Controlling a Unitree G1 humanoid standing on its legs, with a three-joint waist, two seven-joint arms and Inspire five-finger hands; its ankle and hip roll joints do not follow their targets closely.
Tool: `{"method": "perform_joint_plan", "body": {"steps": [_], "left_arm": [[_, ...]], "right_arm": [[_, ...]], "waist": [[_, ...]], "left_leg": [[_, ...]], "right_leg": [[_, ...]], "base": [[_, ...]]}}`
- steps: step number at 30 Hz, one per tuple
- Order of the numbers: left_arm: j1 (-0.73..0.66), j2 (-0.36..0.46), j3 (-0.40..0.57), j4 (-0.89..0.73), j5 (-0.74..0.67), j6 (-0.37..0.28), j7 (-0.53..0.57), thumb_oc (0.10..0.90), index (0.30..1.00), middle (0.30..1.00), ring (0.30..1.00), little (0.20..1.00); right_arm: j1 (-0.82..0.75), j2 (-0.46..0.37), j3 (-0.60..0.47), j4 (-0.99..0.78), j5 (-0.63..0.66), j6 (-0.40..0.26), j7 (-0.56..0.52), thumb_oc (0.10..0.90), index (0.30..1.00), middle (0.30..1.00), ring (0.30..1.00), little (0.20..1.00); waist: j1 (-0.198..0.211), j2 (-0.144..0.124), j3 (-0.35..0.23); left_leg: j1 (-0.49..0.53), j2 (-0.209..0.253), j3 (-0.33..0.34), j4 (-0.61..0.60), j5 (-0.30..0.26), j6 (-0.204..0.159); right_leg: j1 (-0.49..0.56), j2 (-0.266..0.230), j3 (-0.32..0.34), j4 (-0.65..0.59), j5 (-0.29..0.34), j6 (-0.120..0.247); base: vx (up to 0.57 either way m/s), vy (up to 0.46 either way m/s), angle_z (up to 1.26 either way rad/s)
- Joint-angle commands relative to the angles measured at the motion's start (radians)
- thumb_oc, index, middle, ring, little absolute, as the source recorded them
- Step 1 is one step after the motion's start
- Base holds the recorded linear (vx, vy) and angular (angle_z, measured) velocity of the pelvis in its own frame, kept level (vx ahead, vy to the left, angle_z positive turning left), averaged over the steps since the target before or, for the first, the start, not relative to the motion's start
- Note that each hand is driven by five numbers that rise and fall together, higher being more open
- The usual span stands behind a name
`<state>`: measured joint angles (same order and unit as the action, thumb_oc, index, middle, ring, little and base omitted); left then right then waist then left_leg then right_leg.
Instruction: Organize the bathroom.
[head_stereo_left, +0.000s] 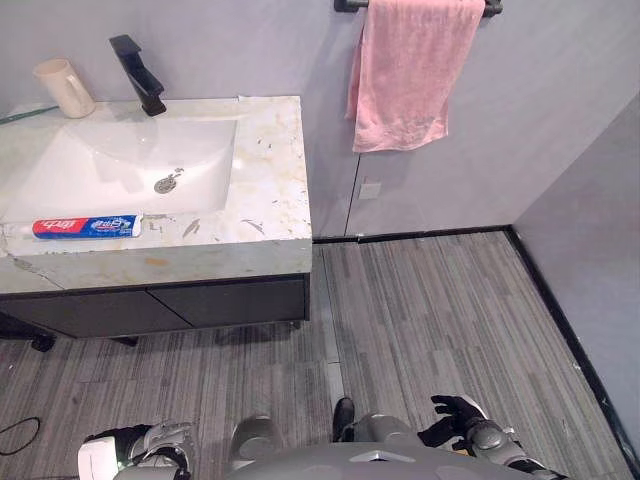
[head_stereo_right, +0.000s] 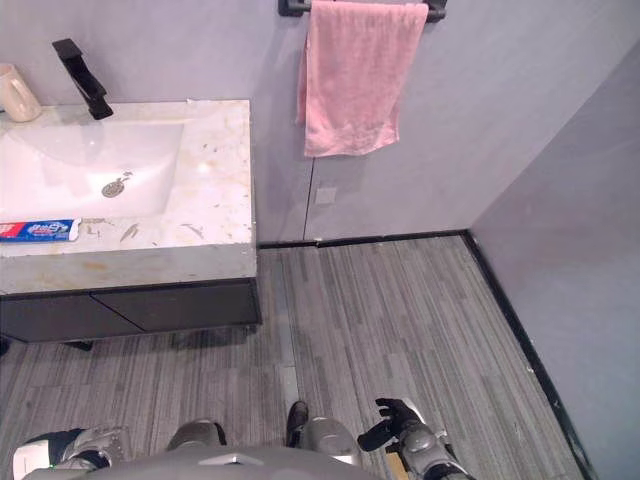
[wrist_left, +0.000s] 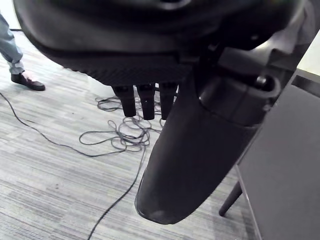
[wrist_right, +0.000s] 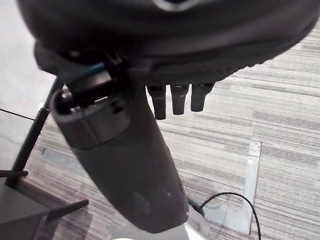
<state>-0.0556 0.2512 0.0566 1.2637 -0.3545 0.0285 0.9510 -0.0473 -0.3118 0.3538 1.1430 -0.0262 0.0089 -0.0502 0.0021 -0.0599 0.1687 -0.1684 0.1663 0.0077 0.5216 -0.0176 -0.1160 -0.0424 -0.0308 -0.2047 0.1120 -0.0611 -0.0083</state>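
- A cream cup (head_stereo_left: 64, 87) stood at the far left corner of the counter (head_stereo_left: 270, 180), well left of the black tap (head_stereo_left: 138, 73).
- The tap stood behind the white basin (head_stereo_left: 120, 165), whose drain (head_stereo_left: 167, 181) lay near the middle.
- A toothpaste tube (head_stereo_left: 86, 227) lay flat on the counter's front strip, just in front of the basin, toward the left end.
- Under the counter, a dark cabinet (head_stereo_left: 180, 305) stood against the wall.
- To the right of the counter, a pink towel (head_stereo_left: 405, 70) hung on a black bar (head_stereo_left: 345, 6) on the grey wall.
- The left hand (head_stereo_left: 110, 445) hung low at the bottom left, above the striped floor (head_stereo_left: 440, 310), well apart from the counter; its fingers (wrist_left: 145, 102) pointed well off straight down, relaxed and holding nothing.
- In the left wrist view, a person's shoe (wrist_left: 27, 81) stood on the floor.
- The right hand (head_stereo_left: 455, 418) hung low at the bottom right, over the floor; its fingers (wrist_right: 178, 97) were straight and apart, holding nothing.
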Motion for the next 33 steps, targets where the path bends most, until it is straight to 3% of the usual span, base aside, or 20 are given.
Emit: {"method": "perform_joint_plan", "body": {"steps": [1,3,4,6,8,11,13,15,16,17,19,20,26,33], "left_arm": [[-0.033,0.070,-0.015,0.002,0.012,-0.020,0.056,0.800,0.900,0.900,0.900,0.900],[-0.046,0.059,-0.018,0.009,0.044,-0.023,0.043,0.800,0.900,0.900,0.900,0.900],[-0.059,0.052,-0.028,0.011,0.084,-0.022,0.030,0.800,0.900,0.900,0.900,0.900],[-0.067,0.050,-0.038,0.006,0.115,-0.006,0.015,0.800,0.900,0.900,0.900,0.900],[-0.093,0.052,-0.095,-0.020,0.102,0.033,0.029,0.800,0.900,0.900,0.900,0.900],[-0.088,0.050,-0.099,-0.031,0.102,0.038,0.044,0.800,0.900,0.900,0.900,0.900],[-0.074,0.057,-0.092,-0.036,0.096,0.035,0.053,0.800,0.900,0.900,0.900,0.900],[-0.061,0.067,-0.079,-0.038,0.081,0.031,0.068,0.800,0.900,0.900,0.900,0.900],[-0.050,0.077,-0.077,-0.035,0.074,0.031,0.089,0.800,0.900,0.900,0.900,0.900],[-0.050,0.077,-0.077,-0.035,0.074,0.031,0.089,0.800,0.900,0.900,0.900,0.900],[-0.055,0.083,-0.076,-0.011,0.007,-0.011,0.129,0.800,0.900,0.900,0.900,0.900],[-0.056,0.083,-0.065,-0.013,-0.030,-0.011,0.144,0.800,0.900,0.900,0.900,0.900],[-0.051,0.081,0.021,0.037,-0.193,-0.074,0.185,0.800,0.900,0.900,0.900,0.900],[-0.031,0.091,0.078,0.071,-0.207,-0.093,0.181,0.800,0.900,0.900,0.900,0.900]], "right_arm": [[-0.022,-0.030,-0.024,-0.003,0.036,-0.021,-0.016,0.800,0.900,0.900,0.900,0.900],[-0.017,-0.029,-0.035,0.000,0.039,-0.020,-0.025,0.800,0.900,0.900,0.900,0.900],[-0.013,-0.028,-0.042,0.004,0.038,-0.023,-0.035,0.800,0.900,0.900,0.900,0.900],[-0.015,-0.027,-0.049,0.010,0.039,-0.024,-0.042,0.800,0.900,0.900,0.900,0.900],[-0.023,-0.017,-0.051,-0.002,0.043,-0.029,-0.047,0.800,0.900,0.900,0.900,0.900],[-0.034,0.001,-0.032,-0.021,0.011,-0.012,-0.046,0.800,0.900,0.900,0.900,0.900],[-0.039,0.010,-0.030,-0.026,-0.004,-0.018,-0.041,0.800,0.900,0.900,0.900,0.900],[-0.048,0.015,-0.024,-0.029,-0.030,-0.026,-0.025,0.800,0.900,0.900,0.900,0.900],[-0.049,0.013,-0.010,-0.040,-0.015,-0.023,-0.025,0.800,0.900,0.900,0.900,0.900],[-0.049,0.013,-0.010,-0.040,-0.015,-0.023,-0.025,0.800,0.900,0.900,0.900,0.900],[-0.036,0.006,-0.024,-0.028,0.035,-0.024,-0.039,0.800,0.900,0.900,0.900,0.900],[-0.033,0.004,-0.026,-0.023,0.045,-0.020,-0.046,0.800,0.900,0.900,0.900,0.900],[0.005,-0.029,-0.054,0.001,0.040,-0.024,-0.058,0.800,0.900,0.900,0.900,0.900],[0.012,-0.038,-0.058,0.008,0.005,-0.032,-0.037,0.800,0.900,0.900,0.900,0.900]], "waist": [[-0.046,0.044,0.019],[-0.051,0.050,0.021],[-0.059,0.055,0.020],[-0.066,0.063,0.021],[-0.059,0.057,0.023],[-0.039,0.051,0.023],[-0.025,0.047,0.024],[-0.015,0.048,0.024],[-0.033,0.045,0.020],[-0.033,0.045,0.020],[-0.047,0.024,0.007],[-0.051,0.023,0.006],[-0.069,0.022,-0.018],[-0.075,0.022,-0.038]], "left_leg": [[0.107,0.073,0.030,-0.279,0.108,0.047],[0.102,0.067,0.051,-0.287,0.090,0.042],[0.110,0.060,0.097,-0.290,0.035,0.042],[0.126,0.055,0.135,-0.299,0.005,0.042],[0.116,0.001,0.121,-0.270,-0.054,0.049],[0.146,-0.047,0.121,-0.318,-0.060,0.073],[0.161,-0.054,0.148,-0.339,-0.067,0.079],[0.177,-0.046,0.181,-0.362,-0.064,0.085],[0.182,-0.044,0.161,-0.374,-0.053,0.081],[0.182,-0.044,0.161,-0.374,-0.053,0.081],[0.144,-0.073,0.078,-0.365,-0.056,0.097],[0.145,-0.071,0.074,-0.371,-0.050,0.095],[0.154,-0.041,0.065,-0.394,-0.018,0.073],[0.185,-0.037,0.075,-0.418,-0.022,0.063]], "right_leg": [[0.051,-0.068,0.056,0.067,-0.063,0.057],[0.056,-0.093,0.045,0.074,-0.064,0.071],[0.049,-0.130,0.025,0.092,-0.063,0.089],[0.043,-0.153,0.014,0.111,-0.064,0.101],[0.042,-0.220,0.001,0.116,-0.030,0.145],[0.046,-0.270,-0.012,0.076,0.040,0.168],[0.028,-0.291,-0.041,0.081,0.076,0.175],[0.011,-0.282,-0.063,0.107,0.079,0.178],[-0.004,-0.170,0.035,0.055,0.040,0.165],[-0.004,-0.170,0.035,0.055,0.040,0.165],[-0.011,-0.096,0.100,0.013,0.031,0.132],[-0.007,-0.083,0.103,0.009,0.029,0.126],[0.030,-0.048,0.104,-0.046,0.027,0.096],[0.048,-0.050,0.104,-0.090,0.042,0.100]], "base": [[0.14,0.438,-0.87],[0.11,0.403,0.08],[0.10,0.407,0.49],[0.09,0.354,0.34],[0.10,0.395,0.47],[0.07,0.239,0.21],[0.00,0.111,-0.19],[0.00,0.004,-0.57],[0.01,-0.069,-0.31],[0.02,-0.110,-0.51],[0.02,-0.176,0.10],[0.02,-0.211,0.76],[0.05,-0.070,0.41],[0.03,0.005,0.09]]}}
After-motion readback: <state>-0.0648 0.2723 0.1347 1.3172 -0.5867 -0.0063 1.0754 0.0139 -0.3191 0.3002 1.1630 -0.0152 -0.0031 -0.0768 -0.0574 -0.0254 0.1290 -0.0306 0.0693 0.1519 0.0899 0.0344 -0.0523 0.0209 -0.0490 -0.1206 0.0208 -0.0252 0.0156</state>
